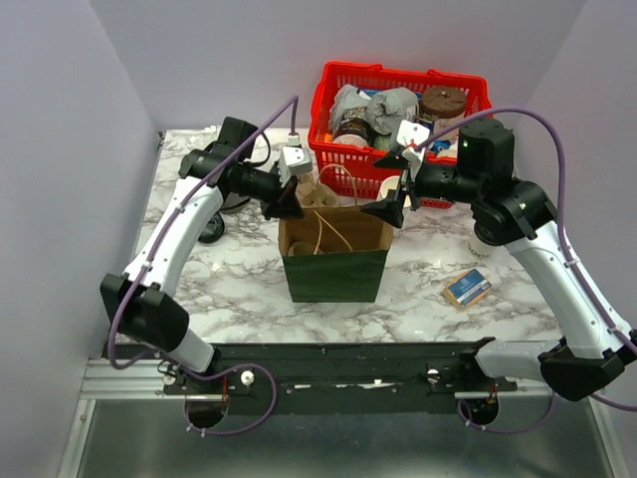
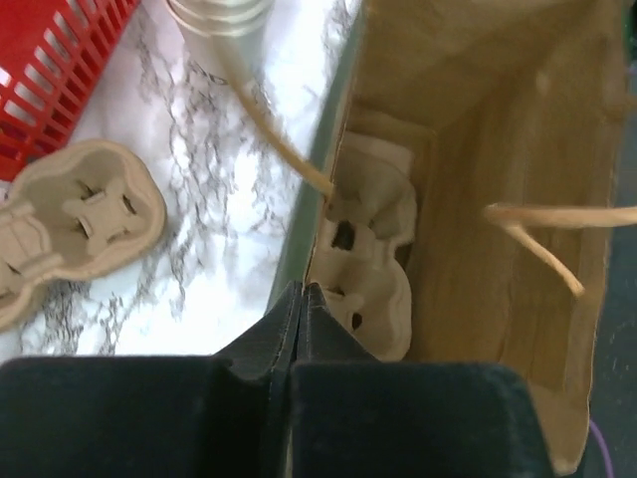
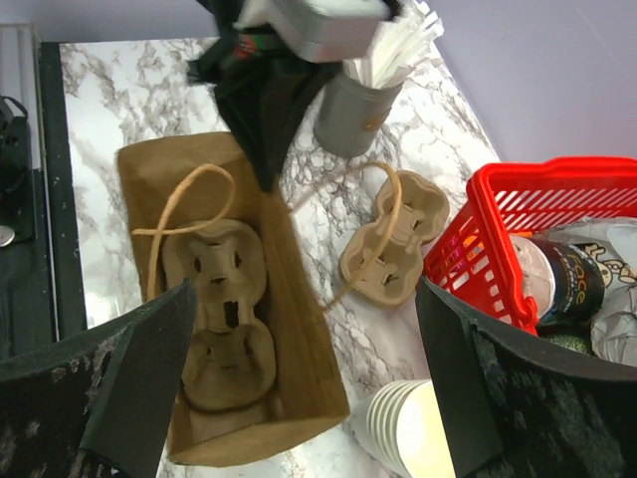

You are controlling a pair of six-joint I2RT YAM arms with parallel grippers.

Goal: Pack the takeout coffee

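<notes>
A paper bag (image 1: 333, 261), green outside and brown inside, stands open mid-table. A cardboard cup carrier (image 3: 224, 329) lies flat on its bottom, also seen in the left wrist view (image 2: 368, 259). My left gripper (image 1: 289, 206) is shut on the rim of the bag's back wall (image 2: 299, 234), its fingertips (image 2: 302, 297) pressed together over the edge. My right gripper (image 1: 393, 186) hangs open above the bag's right side (image 3: 304, 299), holding nothing. A second carrier (image 3: 393, 239) lies on the table behind the bag. The takeout coffee itself is out of view.
A red basket (image 1: 398, 75) full of wrapped goods stands at the back. A stack of white paper cups (image 3: 418, 428) sits between bag and basket. A grey cup of straws (image 3: 353, 110) stands at the back left. A small blue box (image 1: 467, 289) lies front right.
</notes>
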